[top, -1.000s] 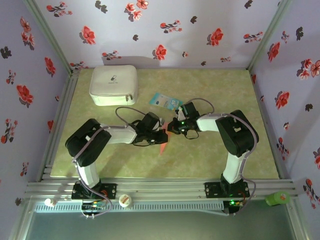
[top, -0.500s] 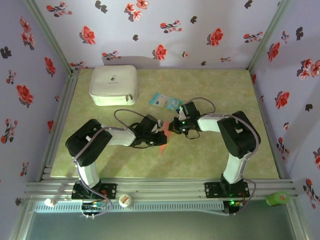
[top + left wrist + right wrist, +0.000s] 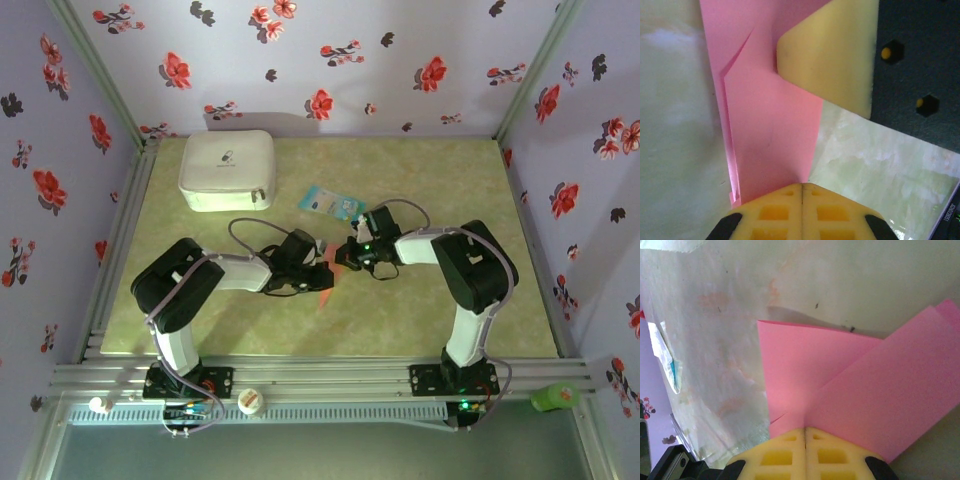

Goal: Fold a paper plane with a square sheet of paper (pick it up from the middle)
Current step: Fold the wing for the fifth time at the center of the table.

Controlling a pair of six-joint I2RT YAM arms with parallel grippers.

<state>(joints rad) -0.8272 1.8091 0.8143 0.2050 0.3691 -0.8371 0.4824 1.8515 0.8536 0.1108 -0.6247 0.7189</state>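
Salmon-pink paper (image 3: 770,130), folded into overlapping layers, is being held at the middle of the green table (image 3: 430,170), nearer the arms than a white case (image 3: 227,170) and a light-blue packet (image 3: 330,203). The left gripper (image 3: 801,191) is pinching one end, pads pressed together. The right gripper (image 3: 805,432) is clamping the opposite end.

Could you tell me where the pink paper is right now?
In the top view the folded pink paper sits mid-table, pinched by the left gripper and right gripper, nearer the arms than the light-blue packet.
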